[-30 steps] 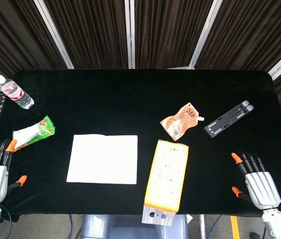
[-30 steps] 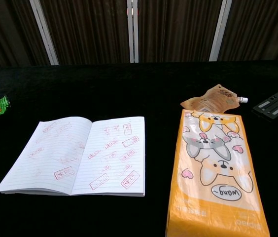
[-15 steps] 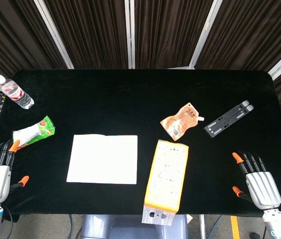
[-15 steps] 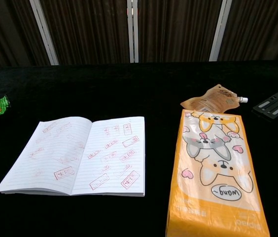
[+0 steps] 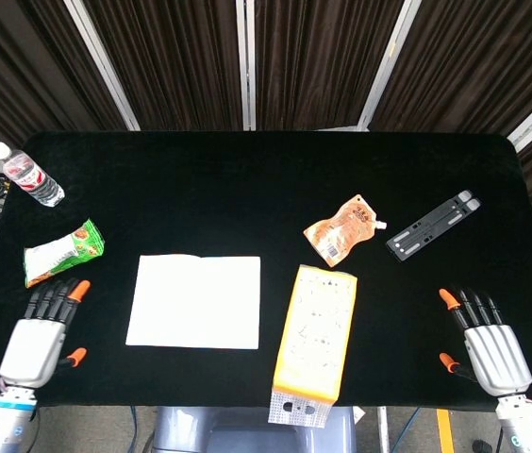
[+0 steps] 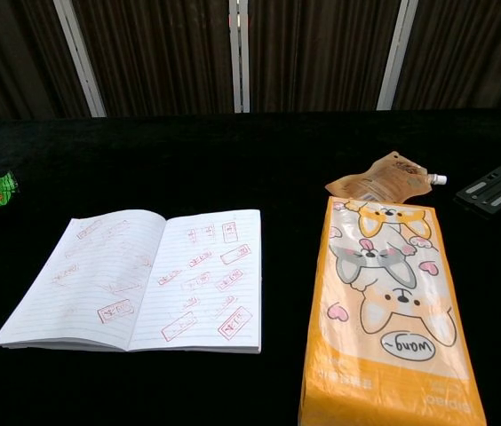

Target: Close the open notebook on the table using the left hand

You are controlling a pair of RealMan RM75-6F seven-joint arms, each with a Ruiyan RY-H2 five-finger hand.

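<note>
Black table (image 5: 247,179) holds notebook (image 6: 139,279) open flat, red-stamped pages.

Matt black cloth table (image 5: 247,179); paper notebook (image 6: 144,277).

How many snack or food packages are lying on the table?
3. A green snack bag lies at the left, an orange spout pouch right of centre, and a large yellow corgi-print bag beside the open notebook. None seems hidden.
</note>
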